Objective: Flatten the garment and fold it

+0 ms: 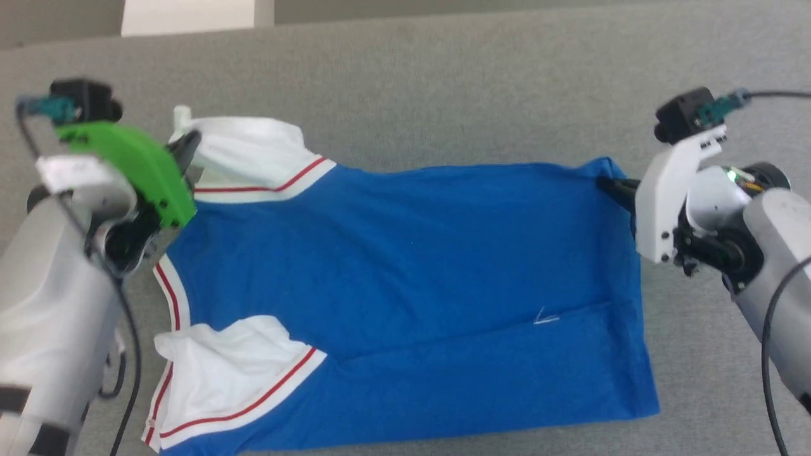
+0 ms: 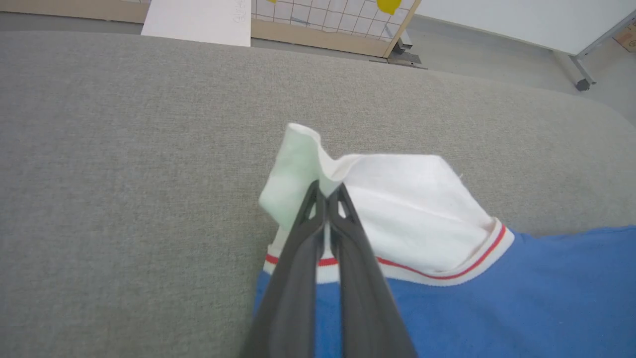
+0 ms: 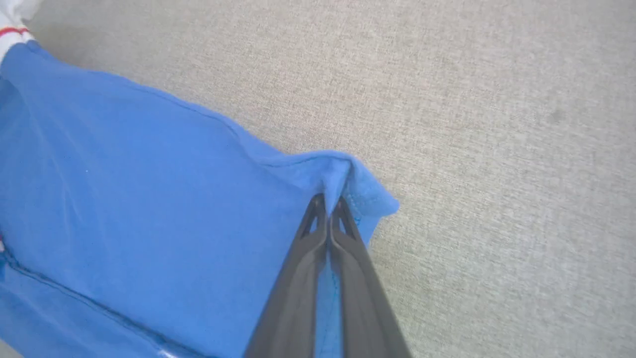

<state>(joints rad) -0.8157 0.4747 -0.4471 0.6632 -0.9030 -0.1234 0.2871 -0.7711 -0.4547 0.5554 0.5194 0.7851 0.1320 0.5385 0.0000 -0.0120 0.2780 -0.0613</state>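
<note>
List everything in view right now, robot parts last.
garment: one, royal blue with two white red-trimmed sleeves, spread on the grey surface, sleeves toward the robot's left.
grey surface: one, grey fabric, under the garment.
white panel: one, white, beyond the surface's far edge.
grid board: one, white with dark lines and a wooden frame, beyond the surface beside the white panel.
left hand: one, dark fingers, shut on the far sleeve.
right hand: one, dark fingers, shut on the garment's far right blue corner.
</note>
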